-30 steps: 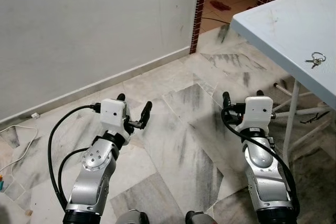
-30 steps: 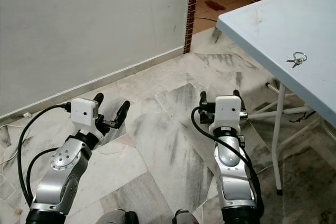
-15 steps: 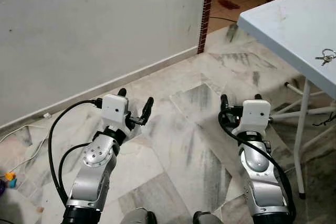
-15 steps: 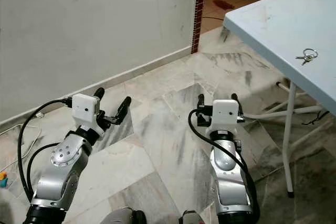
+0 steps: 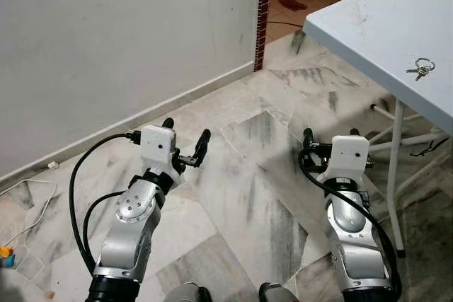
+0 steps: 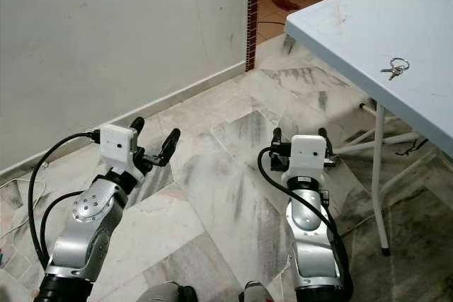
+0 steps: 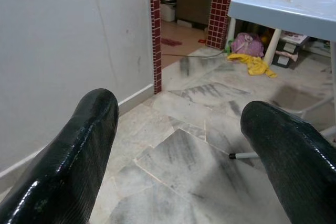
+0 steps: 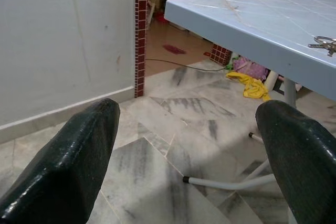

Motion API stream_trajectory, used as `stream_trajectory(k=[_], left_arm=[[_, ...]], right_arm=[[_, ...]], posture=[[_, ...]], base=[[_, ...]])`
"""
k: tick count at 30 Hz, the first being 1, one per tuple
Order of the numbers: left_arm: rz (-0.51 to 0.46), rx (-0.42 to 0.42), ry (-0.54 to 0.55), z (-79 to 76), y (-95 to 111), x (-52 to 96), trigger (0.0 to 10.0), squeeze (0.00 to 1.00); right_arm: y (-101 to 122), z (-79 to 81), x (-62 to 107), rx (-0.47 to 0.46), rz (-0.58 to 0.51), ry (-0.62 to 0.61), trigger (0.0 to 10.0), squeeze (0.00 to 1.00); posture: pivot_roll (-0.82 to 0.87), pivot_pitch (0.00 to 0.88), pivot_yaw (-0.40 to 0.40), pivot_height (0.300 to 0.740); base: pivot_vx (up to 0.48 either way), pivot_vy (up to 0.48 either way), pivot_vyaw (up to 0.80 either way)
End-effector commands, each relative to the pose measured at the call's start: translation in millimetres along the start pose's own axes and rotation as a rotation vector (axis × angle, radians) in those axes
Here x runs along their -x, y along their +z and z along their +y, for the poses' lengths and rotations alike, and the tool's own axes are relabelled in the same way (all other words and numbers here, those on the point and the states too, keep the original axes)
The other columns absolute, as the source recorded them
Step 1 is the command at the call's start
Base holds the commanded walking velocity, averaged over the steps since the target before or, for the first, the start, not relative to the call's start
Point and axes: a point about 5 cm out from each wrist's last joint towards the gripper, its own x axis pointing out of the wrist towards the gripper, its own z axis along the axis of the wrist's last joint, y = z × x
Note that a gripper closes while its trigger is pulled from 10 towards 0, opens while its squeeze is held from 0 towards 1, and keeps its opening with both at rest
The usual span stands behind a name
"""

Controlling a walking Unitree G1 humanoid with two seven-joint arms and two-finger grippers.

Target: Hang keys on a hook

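In the left eye view, the left gripper is held high over the marble floor, its fingers wide apart and holding nothing. The right gripper is held beside it, its fingers also apart and empty. The keys lie on the pale blue table to the robot's right, well apart from both grippers. Compared with half a second ago, the whole scene has shifted, so the camera has moved; the arms keep the same pose.

In the left wrist view, both black fingers frame the floor, spread wide.

In the right wrist view, the fingers are equally spread, and the keys rest on the tabletop ahead.
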Motion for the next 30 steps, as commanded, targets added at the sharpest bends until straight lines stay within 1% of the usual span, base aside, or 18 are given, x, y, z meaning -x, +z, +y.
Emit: stream_trajectory(k=[1, 5, 7, 9, 11, 12, 17, 30], left_arm=[[0.017, 0.01, 0.02, 3.5, -2.8, 1.3, 10.0, 0.0], [0.025, 0.005, 0.008, 3.8, -3.9, 2.6, 10.0, 0.0], [0.026, 0.003, 0.006, 4.2, -4.2, 2.9, 10.0, 0.0], [0.027, 0.001, 0.007, 4.4, -4.4, 2.8, 10.0, 0.0], [0.026, 0.006, 0.004, 3.6, -4.5, 2.3, 10.0, 0.0], [0.026, 0.012, -0.009, 2.3, -4.7, 1.9, 10.0, 0.0], [0.018, 0.026, -0.026, 1.0, -3.9, 2.5, 10.0, 0.0], [0.02, 0.04, -0.041, 0.6, -4.5, 4.2, 10.0, 0.0]], right_arm=[[4.1, -0.8, 0.3, -0.002, -0.011, -0.002, 10.0, 0.0], [4.9, 0.4, 0.0, 0.007, -0.016, 0.003, 10.0, 0.0], [6.7, 1.5, 0.4, -0.004, -0.033, 0.008, 10.0, 0.0], [8.4, 2.5, 0.6, 0.006, -0.043, 0.016, 10.0, 0.0], [6.6, 3.2, 0.1, 0.014, -0.022, 0.014, 10.0, 0.0], [4.5, 3.1, -0.2, -0.012, -0.006, 0.01, 10.0, 0.0], [4.6, 2.5, -0.1, 0.003, -0.012, 0.012, 10.0, 0.0], [5.1, 4.6, -0.2, 0.006, -0.014, 0.025, 10.0, 0.0]], posture=[[-0.1, 0.178, 0.086, 0.74], [-0.1, 0.178, 0.084, 0.74], [-0.1, 0.177, 0.084, 0.74], [-0.1, 0.177, 0.084, 0.74], [-0.1, 0.175, 0.083, 0.74], [-0.1, 0.173, 0.083, 0.74], [-0.1, 0.172, 0.084, 0.74], [-0.09, 0.174, 0.083, 0.74]], base=[[0.0, 0.0, -0.76], [0.0, 0.0, -0.76], [0.0, 0.0, -0.76], [0.0, 0.0, 0.0], [0.0, 0.0, 0.0], [0.0, 0.0, -0.78], [0.0, 0.0, -0.77], [0.294, 0.0, -0.77]])
